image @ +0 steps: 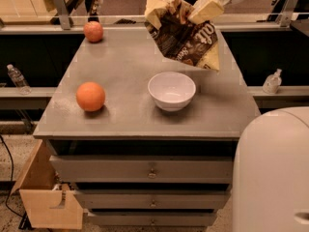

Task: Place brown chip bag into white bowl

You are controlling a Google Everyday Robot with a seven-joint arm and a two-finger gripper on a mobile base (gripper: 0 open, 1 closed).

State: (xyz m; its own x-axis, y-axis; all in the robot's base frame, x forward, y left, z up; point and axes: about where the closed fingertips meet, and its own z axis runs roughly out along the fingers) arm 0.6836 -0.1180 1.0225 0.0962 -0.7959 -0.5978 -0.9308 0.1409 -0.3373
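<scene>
The brown chip bag [182, 36] is dark brown foil with pale yellow edges and white lettering. It hangs in the air, tilted, above the far side of the grey cabinet top [125, 76]. My gripper [203, 11] reaches in from the top right and is shut on the bag's upper edge. The white bowl [171, 90] stands upright and empty on the cabinet top, below and slightly nearer than the bag. The bag's lower corner is just above and to the right of the bowl's rim.
Two orange fruits lie on the cabinet top: one [91, 96] left of the bowl, one [93, 31] at the far left corner. Drawers [149, 170] front the cabinet. The robot's white body [273, 173] fills the lower right. A cardboard box [46, 202] stands on the floor at lower left.
</scene>
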